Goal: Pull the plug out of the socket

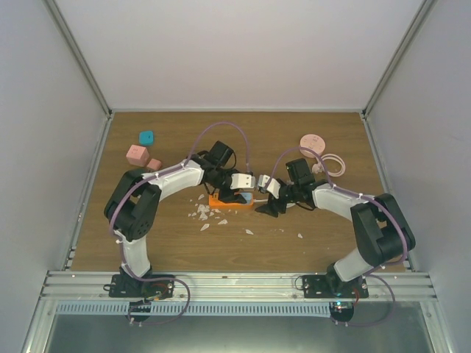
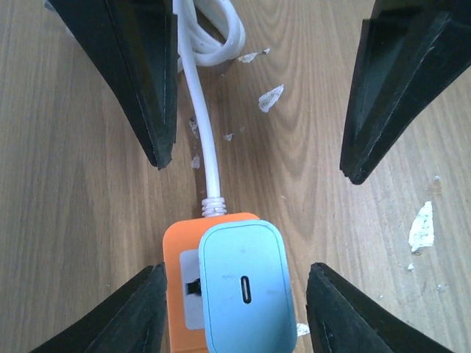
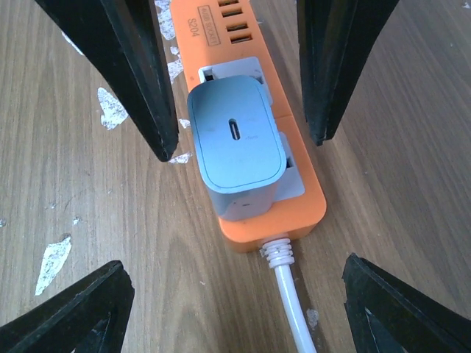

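Pale blue plug (image 3: 237, 147) sits seated in a socket of the orange power strip (image 3: 298, 195), which lies flat on the table (image 1: 294, 125) near its middle, between your two arms. That socket is the only holder here with something in it. Beyond the plug the strip shows a row of small slots, bare. A white cable (image 2: 202, 110) leaves the strip's end and runs to a looped bundle. Your left pincer (image 3: 244, 147) straddles the plug, released, one finger on each side with a sliver of wood showing between finger and plug, so no contact. Your right pincer (image 2: 257, 173) hangs over the cable end of the strip, jaws apart and gripping nothing, the plug just short of its tips. White flakes (image 1: 202, 213) litter the wood beside the strip. Farther off you have two pink blocks (image 1: 136, 154) and a teal block (image 1: 146, 137) at far left, and a round pink piece (image 1: 313, 141) at far right. From the top view the plug is largely masked by the pincers. Each wrist view cuts off one end of the strip, and the print on it is only partly readable.
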{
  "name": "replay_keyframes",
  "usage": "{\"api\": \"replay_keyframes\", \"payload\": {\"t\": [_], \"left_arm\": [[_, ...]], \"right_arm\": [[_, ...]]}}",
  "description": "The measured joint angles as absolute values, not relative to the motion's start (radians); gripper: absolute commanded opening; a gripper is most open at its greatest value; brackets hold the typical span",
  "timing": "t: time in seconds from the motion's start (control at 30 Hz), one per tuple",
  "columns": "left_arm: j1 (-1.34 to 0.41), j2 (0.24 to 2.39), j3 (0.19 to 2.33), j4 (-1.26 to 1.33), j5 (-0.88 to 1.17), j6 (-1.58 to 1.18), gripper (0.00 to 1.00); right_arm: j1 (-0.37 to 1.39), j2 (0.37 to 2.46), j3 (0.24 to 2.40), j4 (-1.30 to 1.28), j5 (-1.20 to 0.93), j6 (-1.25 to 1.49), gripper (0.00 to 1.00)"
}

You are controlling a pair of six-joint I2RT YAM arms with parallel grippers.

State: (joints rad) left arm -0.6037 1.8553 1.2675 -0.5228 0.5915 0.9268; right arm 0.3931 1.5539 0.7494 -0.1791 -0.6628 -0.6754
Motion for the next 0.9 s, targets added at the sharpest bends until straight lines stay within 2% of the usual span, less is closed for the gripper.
{"api": "replay_keyframes", "payload": {"t": [0.27, 0.43, 0.9], "left_arm": [[-0.604, 1.866, 1.240, -0.511, 0.567, 0.937, 0.30], [-0.603, 1.849, 1.205, -0.492, 0.569, 0.949, 0.21], [-0.515, 1.752, 1.086, -0.519, 0.600, 1.022, 0.20]], "right_arm": [[0.402, 1.528, 0.749, -0.146, -0.673, -0.603, 0.80], [0.434, 1.519, 0.749, -0.105, -0.673, -0.559, 0.81], [0.478, 1.520, 0.749, -0.033, -0.662, -0.479, 0.83]]}}
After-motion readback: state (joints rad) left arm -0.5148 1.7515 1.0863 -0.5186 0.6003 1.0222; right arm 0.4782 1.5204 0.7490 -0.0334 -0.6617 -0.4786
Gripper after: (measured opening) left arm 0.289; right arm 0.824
